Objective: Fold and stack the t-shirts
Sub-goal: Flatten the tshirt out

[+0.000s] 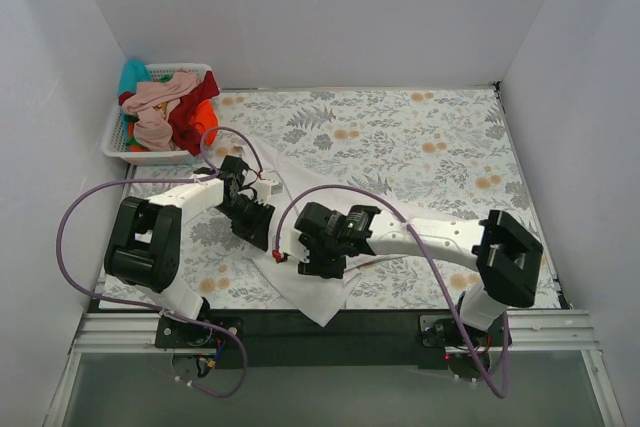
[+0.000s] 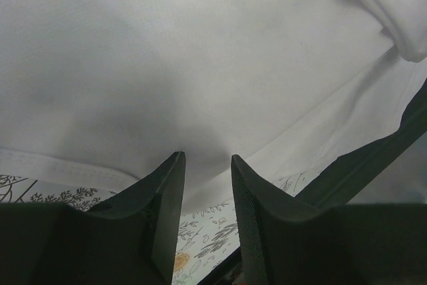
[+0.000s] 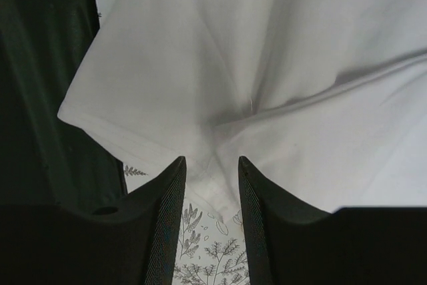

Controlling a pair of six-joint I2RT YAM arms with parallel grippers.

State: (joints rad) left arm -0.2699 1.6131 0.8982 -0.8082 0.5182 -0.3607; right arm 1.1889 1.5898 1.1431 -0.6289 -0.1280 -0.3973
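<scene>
At far-left corner, basket holds heaped coloured t-shirts.

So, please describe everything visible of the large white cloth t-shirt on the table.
The large white cloth t-shirt is plain, soft and creased, with stitched hems. It lies spread but rumpled on the flower-patterned table, partly under both arms, one corner over the dark near edge. The left gripper and right gripper stand at its hem, jaws slightly apart.
</scene>
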